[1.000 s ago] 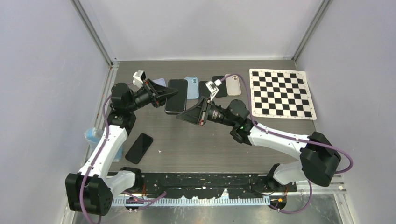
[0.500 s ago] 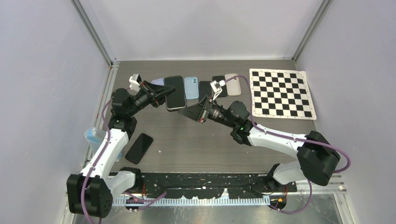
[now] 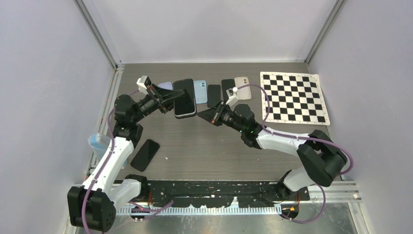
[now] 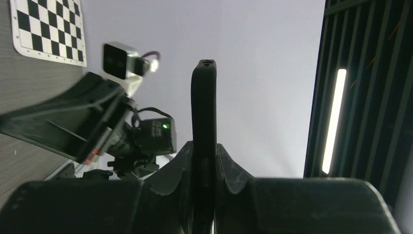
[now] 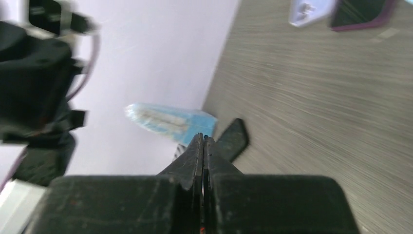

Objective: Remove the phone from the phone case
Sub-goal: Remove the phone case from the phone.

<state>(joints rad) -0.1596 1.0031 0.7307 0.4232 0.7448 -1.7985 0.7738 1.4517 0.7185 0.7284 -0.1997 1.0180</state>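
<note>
My left gripper point(image 3: 171, 100) is shut on a black phone in its dark case point(image 3: 184, 97) and holds it off the table at the back, left of centre. In the left wrist view the cased phone point(image 4: 203, 102) stands edge-on between my left gripper's point(image 4: 203, 158) jaws. My right gripper point(image 3: 200, 116) is shut and empty, its tip just right of the phone's near corner, with a small gap. In the right wrist view the right gripper point(image 5: 202, 142) has its fingers pressed together with nothing between them.
Several phones and cases lie along the back: lavender point(image 3: 165, 86), light blue point(image 3: 200, 91), black point(image 3: 213, 95), black point(image 3: 227, 88), beige point(image 3: 242, 81). A checkerboard mat point(image 3: 293, 97) lies at the back right. A bare black phone point(image 3: 145, 154) and a blue object point(image 3: 99, 143) lie at the left.
The left gripper has raised the cased phone a little and tilted it. The right gripper has drawn back to the right and farther from the near edge, and has closed.
</note>
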